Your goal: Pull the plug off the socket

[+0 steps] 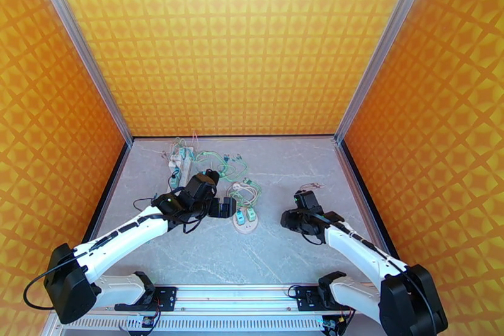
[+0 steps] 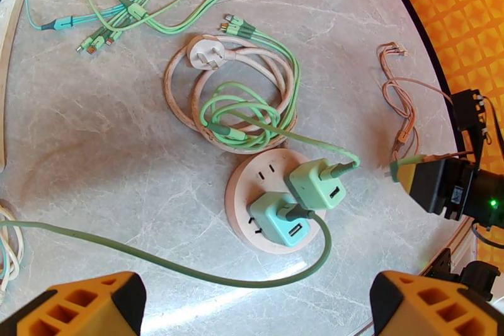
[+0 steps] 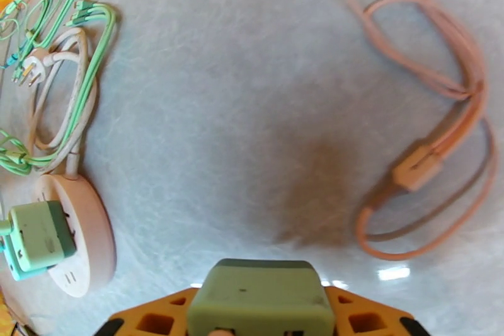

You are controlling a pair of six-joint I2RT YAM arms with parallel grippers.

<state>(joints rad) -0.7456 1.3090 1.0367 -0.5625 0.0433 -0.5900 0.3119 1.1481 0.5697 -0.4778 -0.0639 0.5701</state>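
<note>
Down on the grey marbled table (image 1: pixel 283 255), seen from above, the round pale-pink socket disc (image 1: pixel 244 231) lies left of centre. The left gripper (image 1: pixel 225 208) hovers just beside its far-left edge. The right gripper (image 1: pixel 288 220) hangs well apart to the right of the disc.

From the left wrist, both orange fingertips (image 2: pixel 75 306) stand spread wide with nothing between them, above the near side of the disc (image 2: pixel 252 179). 2 plugs sit in it side by side: a mint-green cube plug (image 2: pixel 315 183) and a teal cube plug (image 2: pixel 280 217), each with a green lead running out. The disc's own pale cord coils behind it and ends in a white 3-pin plug (image 2: pixel 205 53). Loose green cables (image 2: pixel 145 9) sprawl further back. At the right edge the other claw shows a bit of green at its tip, and a thin pink cable (image 2: pixel 397 98) lies beyond it.

From the right wrist, the claw (image 3: pixel 261 315) pinches an olive-green block-shaped plug (image 3: pixel 261 296) between its orange fingers, over bare table. That plug is off the socket disc (image 3: pixel 94 224), which sits well away at the left edge with the mint-green one (image 3: pixel 38 236) on it. The pink cable (image 3: pixel 441 142) loops on the right.
</note>
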